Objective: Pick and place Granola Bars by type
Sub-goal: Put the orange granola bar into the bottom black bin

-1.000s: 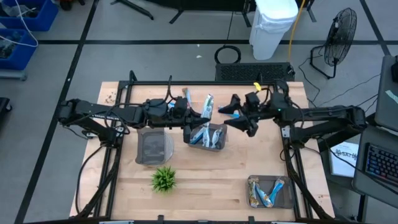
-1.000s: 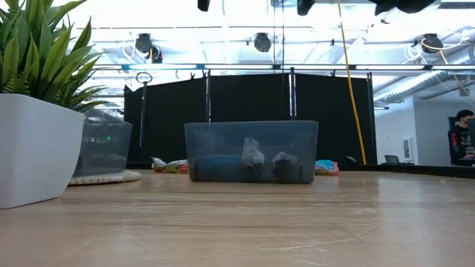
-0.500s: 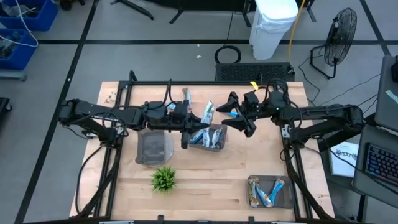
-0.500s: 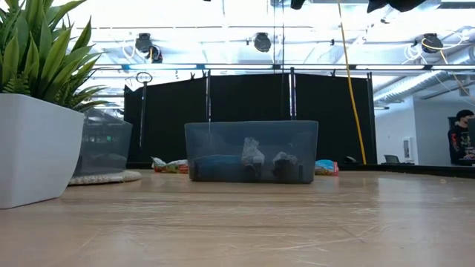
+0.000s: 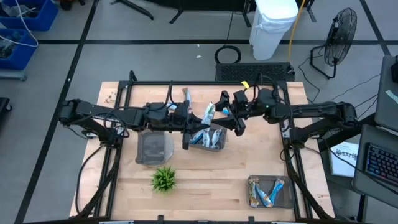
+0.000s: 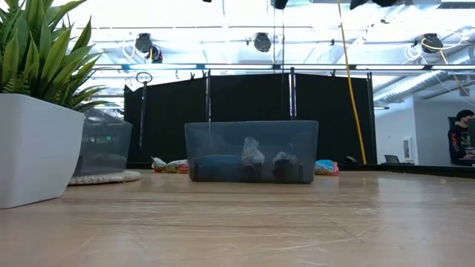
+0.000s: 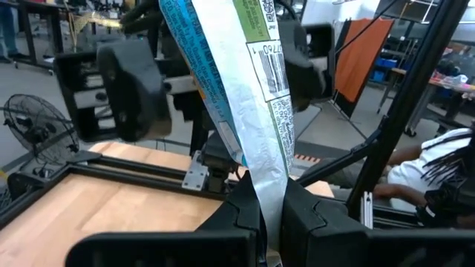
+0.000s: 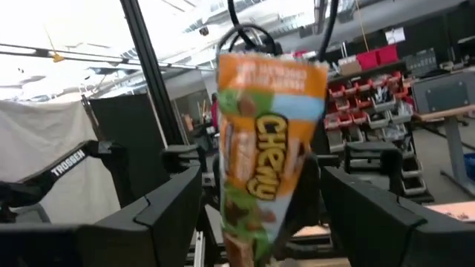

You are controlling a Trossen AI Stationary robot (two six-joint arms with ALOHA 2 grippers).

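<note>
My left gripper (image 5: 200, 121) is shut on a granola bar (image 5: 209, 113), held high over the table's middle. The left wrist view shows the bar's (image 7: 237, 89) white back with a barcode. The right wrist view shows the bar's (image 8: 266, 170) orange and blue front. My right gripper (image 5: 229, 114) is open, with one finger on each side of the bar's free end, and it touches nothing. Below them, a dark tray (image 5: 214, 144) holds several bars. My left gripper pinches the bar by its wrapper end (image 7: 270, 202) between its two fingers, with the fingers level and coming from the table's left. The rest of the bar stands out beyond the fingertips, tilted, lifted clear of the table and the tray.
A second tray (image 5: 154, 148) stands left of the middle one. A third tray (image 5: 252, 198) with several bars is near the front right. A green plant (image 5: 163, 179) sits at the front. Loose bars (image 5: 186, 96) lie toward the far edge. A person (image 7: 438, 178) sits beyond the table.
My right gripper has moved toward the table's left, up to the bar held by my left gripper. Its fingers have stayed apart and now stand on either side of the bar. My left gripper has kept its hold.
</note>
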